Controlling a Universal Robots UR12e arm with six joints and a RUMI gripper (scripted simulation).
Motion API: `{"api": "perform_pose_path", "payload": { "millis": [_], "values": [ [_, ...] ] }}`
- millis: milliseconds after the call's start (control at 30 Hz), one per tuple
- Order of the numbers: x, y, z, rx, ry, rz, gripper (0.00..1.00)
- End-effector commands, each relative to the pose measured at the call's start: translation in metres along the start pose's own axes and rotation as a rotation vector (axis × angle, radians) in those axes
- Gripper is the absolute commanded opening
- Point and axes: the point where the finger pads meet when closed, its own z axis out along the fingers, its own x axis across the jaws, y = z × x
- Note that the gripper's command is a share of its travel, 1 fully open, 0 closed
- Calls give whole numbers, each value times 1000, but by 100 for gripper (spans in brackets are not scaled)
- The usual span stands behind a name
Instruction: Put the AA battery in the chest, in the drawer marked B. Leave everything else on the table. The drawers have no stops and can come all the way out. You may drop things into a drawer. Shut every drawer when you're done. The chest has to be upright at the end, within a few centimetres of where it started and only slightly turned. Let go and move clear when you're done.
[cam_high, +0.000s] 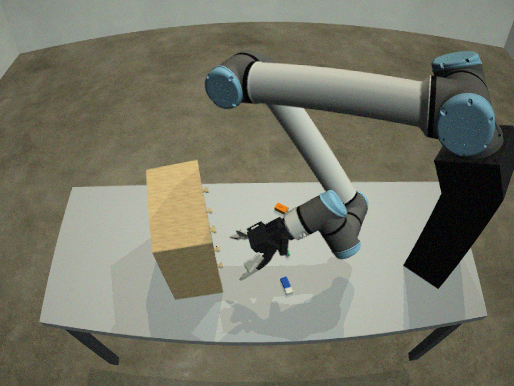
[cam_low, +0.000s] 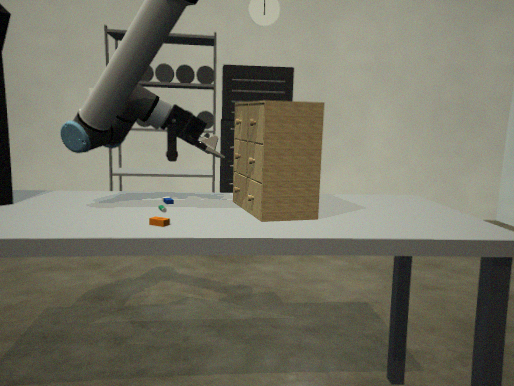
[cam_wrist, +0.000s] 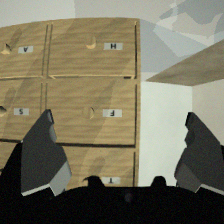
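Open jaws facing the drawer chest

The jaws (cam_high: 239, 256) (cam_low: 223, 156) stand fully open, holding nothing, before the upright chest (cam_high: 176, 209) (cam_low: 291, 161) (cam_wrist: 95, 95). The green battery (cam_high: 288, 254) (cam_low: 162, 208) lies on the tabletop (cam_high: 400, 235) (cam_low: 400, 227), between the blue-and-white block (cam_high: 286, 285) (cam_low: 168, 200) and orange block (cam_high: 281, 208) (cam_low: 159, 221).

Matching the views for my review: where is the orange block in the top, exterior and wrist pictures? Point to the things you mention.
Top: orange block (cam_high: 281, 208) (cam_low: 159, 221) just right of centre, above the gripper (cam_high: 241, 257) (cam_low: 223, 157) (cam_wrist: 119, 111).
Exterior: left of centre, near the table's front edge.
Wrist: not in it.
Shared landmark: the wooden chest (cam_high: 175, 210) (cam_low: 292, 160) (cam_wrist: 70, 95).
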Motion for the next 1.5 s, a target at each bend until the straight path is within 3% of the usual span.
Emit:
{"api": "perform_pose_path", "payload": {
  "millis": [0,767,1200,1467],
  "values": [
    [-2,1,1,-4,-2,-1,100],
    [1,4,-5,36,1,-1,100],
    [1,8,-17,137,1,-1,100],
    [1,13,-30,248,1,-1,100]
  ]
}}
